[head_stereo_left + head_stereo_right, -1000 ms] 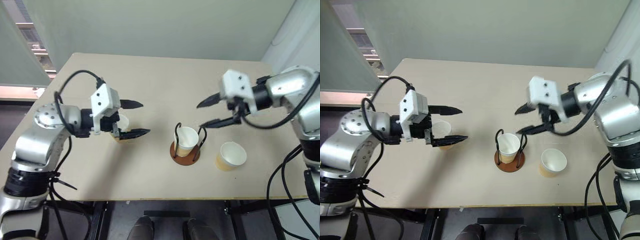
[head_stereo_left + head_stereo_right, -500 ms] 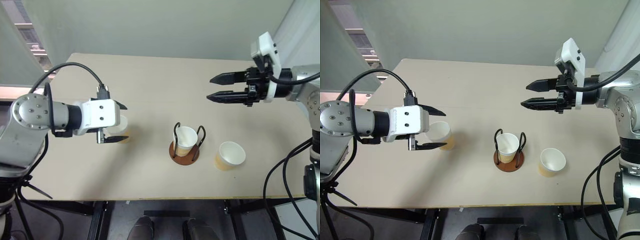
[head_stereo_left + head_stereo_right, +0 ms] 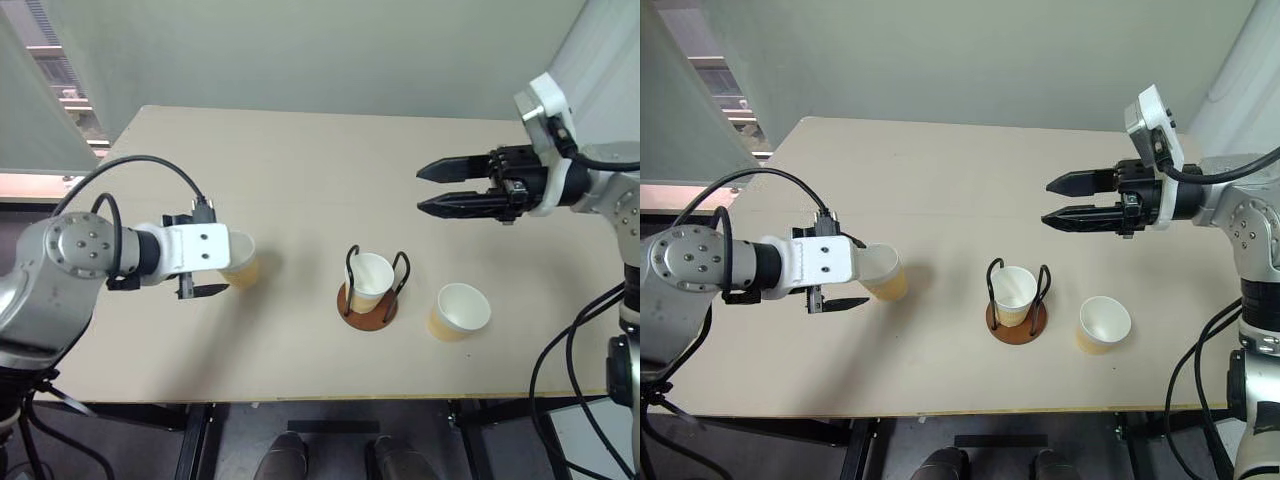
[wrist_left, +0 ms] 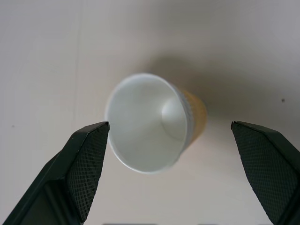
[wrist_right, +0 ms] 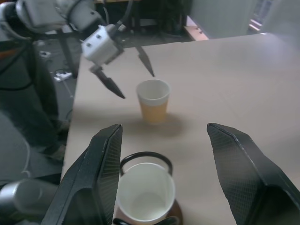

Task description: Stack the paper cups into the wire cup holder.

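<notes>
Open tabletop point(image 3: 300, 170): the far half is being left unoccupied. Wire cup holder point(image 3: 370, 300): its top is being blocked by a seated paper cup point(image 3: 374, 278). Loose cup point(image 3: 462, 310): being kept just beside the holder, with a narrow gap between. Left cup point(image 4: 150, 123): being flanked by spread left gripper point(image 4: 171, 164) fingers, untouched.

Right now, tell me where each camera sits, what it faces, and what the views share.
Left eye and right eye: on the head, looking forward and down over the table; both arms show, left hand by the left cup, right hand raised above the holder.
Left wrist: on the left arm, looking along its open fingers at the left cup between them.
Right wrist: on the right arm, looking past its open fingers over the holder.
Shared: the right wrist view also shows the left cup and left hand.
</notes>
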Tool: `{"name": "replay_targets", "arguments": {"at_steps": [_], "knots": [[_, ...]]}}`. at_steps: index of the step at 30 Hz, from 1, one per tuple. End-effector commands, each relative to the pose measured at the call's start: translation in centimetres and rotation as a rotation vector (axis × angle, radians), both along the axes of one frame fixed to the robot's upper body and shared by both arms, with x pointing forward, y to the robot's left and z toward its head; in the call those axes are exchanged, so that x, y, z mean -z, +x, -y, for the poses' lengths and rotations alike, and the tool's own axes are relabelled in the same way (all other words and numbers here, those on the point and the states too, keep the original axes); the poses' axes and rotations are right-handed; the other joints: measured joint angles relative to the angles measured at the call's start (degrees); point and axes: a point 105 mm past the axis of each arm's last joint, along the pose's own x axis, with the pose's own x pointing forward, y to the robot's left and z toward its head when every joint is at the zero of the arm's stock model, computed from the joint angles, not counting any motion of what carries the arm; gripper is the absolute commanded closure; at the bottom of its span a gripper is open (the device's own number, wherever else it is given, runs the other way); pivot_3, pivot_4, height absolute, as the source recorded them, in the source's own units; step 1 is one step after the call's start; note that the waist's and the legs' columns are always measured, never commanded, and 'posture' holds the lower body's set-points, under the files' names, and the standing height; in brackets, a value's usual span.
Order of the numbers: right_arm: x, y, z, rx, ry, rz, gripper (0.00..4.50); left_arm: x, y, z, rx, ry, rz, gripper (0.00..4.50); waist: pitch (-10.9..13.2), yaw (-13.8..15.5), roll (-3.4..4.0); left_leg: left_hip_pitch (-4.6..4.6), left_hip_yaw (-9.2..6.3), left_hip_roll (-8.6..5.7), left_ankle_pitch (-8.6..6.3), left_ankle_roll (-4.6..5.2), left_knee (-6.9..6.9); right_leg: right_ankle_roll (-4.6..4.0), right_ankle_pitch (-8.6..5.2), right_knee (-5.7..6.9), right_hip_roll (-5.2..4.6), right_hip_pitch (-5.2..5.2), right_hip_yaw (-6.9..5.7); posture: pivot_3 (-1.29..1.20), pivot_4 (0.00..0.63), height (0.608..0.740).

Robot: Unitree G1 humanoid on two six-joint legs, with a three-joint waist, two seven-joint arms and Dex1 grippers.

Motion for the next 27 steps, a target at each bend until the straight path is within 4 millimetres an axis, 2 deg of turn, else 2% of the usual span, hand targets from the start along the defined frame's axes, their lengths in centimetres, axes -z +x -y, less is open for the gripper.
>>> {"name": "replay_targets", "arguments": {"at_steps": [1,11,16,19,22,27], "knots": [[-0.4,-1.0,0.5,-0.031,0.007,0.036,1.54,0.1,0.2,-0.2,0.005,0.018,0.012,0.00,0.0,0.0,0.00,0.00,0.00,0.00,0.00,0.00,0.00,-0.01,0.00,0.01,0.00,0.00,-0.01,0.00,0.150,0.740],[0.3,-1.7,0.9,-0.044,0.002,0.079,1.54,1.6,1.9,0.0,0.038,0.019,-0.023,0.00,0.0,0.0,0.00,0.01,-0.01,-0.01,0.02,-0.02,0.23,-0.07,-0.04,0.50,0.00,-0.09,-0.03,0.00,0.150,0.740],[1.1,-2.1,1.7,-0.035,-0.014,0.115,1.54,2.6,3.5,-0.1,0.052,0.033,-0.029,0.00,0.0,0.1,-0.01,0.02,-0.03,0.00,0.03,-0.03,0.26,-0.07,-0.04,0.60,0.00,-0.09,-0.06,0.00,0.150,0.740],[1.8,-2.6,2.0,-0.062,-0.034,0.130,1.51,2.8,4.2,-0.4,0.053,0.038,-0.033,0.62,0.0,0.0,-0.01,0.01,-0.02,-0.01,0.03,-0.03,0.29,-0.07,-0.04,0.60,0.00,-0.09,-0.05,0.00,0.150,0.740],[2.5,-2.8,2.4,-0.071,-0.051,0.118,1.51,2.8,4.5,-0.4,0.074,0.036,-0.039,1.70,0.0,0.0,-0.01,0.01,-0.01,-0.01,0.04,-0.05,0.29,-0.06,-0.03,0.60,0.01,-0.09,-0.04,0.00,0.150,0.740],[3.5,-3.1,3.3,-0.087,-0.097,0.108,1.51,1.7,4.4,1.0,0.123,-0.055,-0.066,3.51,0.0,0.0,-0.01,0.00,0.00,-0.01,0.04,-0.05,0.30,-0.03,-0.02,0.56,0.02,-0.06,-0.04,0.00,0.150,0.740]]}}
